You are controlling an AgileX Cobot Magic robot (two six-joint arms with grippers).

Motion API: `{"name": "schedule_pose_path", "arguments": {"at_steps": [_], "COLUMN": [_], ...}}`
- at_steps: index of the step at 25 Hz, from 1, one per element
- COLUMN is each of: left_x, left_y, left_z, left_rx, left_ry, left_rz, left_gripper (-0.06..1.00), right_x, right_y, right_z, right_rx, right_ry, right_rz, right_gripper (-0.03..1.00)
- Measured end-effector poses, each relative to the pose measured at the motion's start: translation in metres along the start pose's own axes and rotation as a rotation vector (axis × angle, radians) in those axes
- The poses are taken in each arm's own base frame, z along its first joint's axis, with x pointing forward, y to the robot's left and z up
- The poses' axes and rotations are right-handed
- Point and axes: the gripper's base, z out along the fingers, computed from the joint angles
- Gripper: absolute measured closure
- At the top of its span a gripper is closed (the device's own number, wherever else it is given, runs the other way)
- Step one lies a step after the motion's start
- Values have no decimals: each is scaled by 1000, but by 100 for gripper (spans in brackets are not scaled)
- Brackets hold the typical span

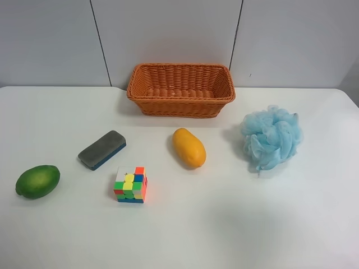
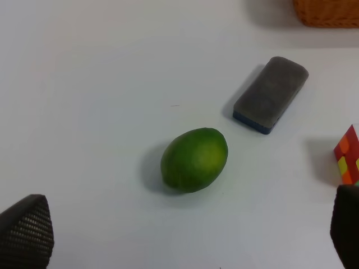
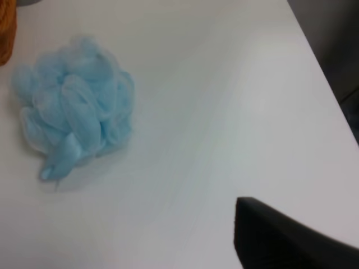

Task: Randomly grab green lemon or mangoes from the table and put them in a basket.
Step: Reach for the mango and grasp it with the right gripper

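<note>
The green lemon [image 1: 37, 181] lies on the white table [image 1: 252, 224] at the exterior high view's left front. In the left wrist view the lemon [image 2: 194, 159] lies ahead of my left gripper [image 2: 185, 227], which is open and empty, with its fingertips wide apart. The orange-yellow mango [image 1: 188, 147] lies in the middle, in front of the wicker basket [image 1: 179, 106], which holds nothing. No arm shows in the exterior high view. Of my right gripper only one dark finger [image 3: 286, 241] shows, over bare table, with nothing beside it.
A grey eraser [image 1: 102, 149] lies between lemon and basket, and shows in the left wrist view [image 2: 271, 94]. A multicoloured puzzle cube [image 1: 130, 184] stands in front of the mango. A blue mesh bath puff [image 1: 271, 137] sits at the right [image 3: 73, 106]. The table's edge [image 3: 336, 101] runs close by.
</note>
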Motion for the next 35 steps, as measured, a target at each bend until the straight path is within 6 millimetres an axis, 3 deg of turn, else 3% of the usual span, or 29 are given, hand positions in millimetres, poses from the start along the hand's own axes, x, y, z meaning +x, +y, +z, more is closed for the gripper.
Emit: {"name": "schedule_pose_path", "arguments": {"at_steps": [4, 8, 12, 15, 20, 24, 29, 35], "left_x": [0, 0, 0, 0, 0, 0, 0, 0], "left_y": [0, 0, 0, 0, 0, 0, 0, 0], "left_z": [0, 0, 0, 0, 0, 0, 0, 0], "left_rx": [0, 0, 0, 0, 0, 0, 0, 0], "left_ry": [0, 0, 0, 0, 0, 0, 0, 0], "left_rz": [0, 0, 0, 0, 0, 0, 0, 0], "left_gripper": [-5, -5, -5, -5, -5, -5, -5, -5], "right_x": [-52, -94, -119, -125, -114, -84, -45, -19], "right_y": [7, 26, 62, 99, 156, 189, 208, 213], "right_z": [20, 56, 102, 137, 189, 227, 267, 304], "right_rx": [-49, -142, -213, -252, -280, -257, -195, -150], "right_ry": [72, 154, 263, 344, 476, 608, 726, 736], "right_rz": [-104, -225, -395, -482, -512, -492, -444, -413], "right_gripper": [-2, -2, -2, -2, -2, -2, -2, -2]}}
